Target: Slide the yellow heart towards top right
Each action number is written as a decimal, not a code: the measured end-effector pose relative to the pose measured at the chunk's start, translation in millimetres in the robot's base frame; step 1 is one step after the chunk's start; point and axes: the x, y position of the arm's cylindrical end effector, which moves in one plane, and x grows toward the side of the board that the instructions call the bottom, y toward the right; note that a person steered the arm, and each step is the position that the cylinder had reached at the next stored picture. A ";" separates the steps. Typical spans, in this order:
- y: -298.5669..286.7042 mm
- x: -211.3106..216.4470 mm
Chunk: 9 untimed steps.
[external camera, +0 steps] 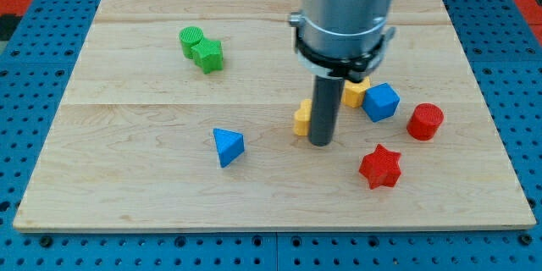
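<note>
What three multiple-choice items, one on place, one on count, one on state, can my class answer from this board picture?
1. Where are the green blocks?
A. the view's top left
B. the view's bottom right
C. centre

2. How many red blocks?
A. one
B. two
C. four

3. My tip is:
A. beside a yellow block
B. off the board
C. touching the blue triangle

Key:
1. A: both green blocks lie up left on the wooden board.
2. B: red star and red cylinder.
3. A: my tip stands just right of the partly hidden yellow block.
</note>
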 end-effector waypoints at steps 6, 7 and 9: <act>36.0 -70.3; 27.8 -68.0; 72.6 -148.6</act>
